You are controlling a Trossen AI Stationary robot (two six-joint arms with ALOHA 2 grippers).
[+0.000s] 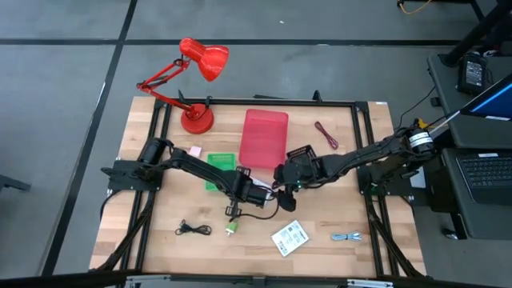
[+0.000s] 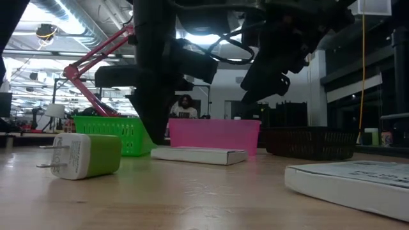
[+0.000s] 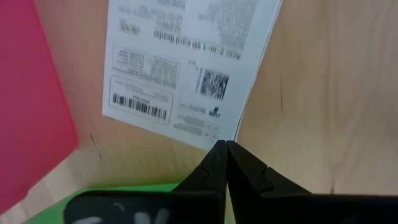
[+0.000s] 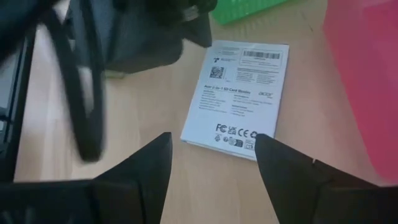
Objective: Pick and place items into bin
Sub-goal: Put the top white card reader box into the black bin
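Pale wood planking forms the table [image 1: 160, 240], and my two arms meet near its middle. My left gripper [image 3: 225, 148] hangs just above the boards with its fingers pressed together and nothing between them. Directly ahead of it lies a flat white printed packet [image 3: 186, 62], label side up, with a barcode showing. My right gripper [image 4: 212, 146] hovers over the same packet [image 4: 239, 90] from the other side, its fingers [image 4: 149, 168] partly open and holding nothing.

The pink bin [image 1: 264, 138] sits beyond the packet toward the far edge of the table; its wall runs just beside the packet in both wrist views. A green basket [image 1: 220, 164] stands beside the pink bin on my left, partly covered by my left arm.

Other items remain loose on the table:
- a second white printed packet [image 1: 290, 237], near the front edge;
- a small green-and-white plug adapter [image 1: 231, 229], to the left of that packet;
- a black coiled cable [image 1: 193, 229], further left;
- a blue-grey cable [image 1: 346, 237], to the right of the second packet;
- a maroon cable [image 1: 326, 135], right of the pink bin.

A red desk lamp [image 1: 196, 88] stands at the far left corner.
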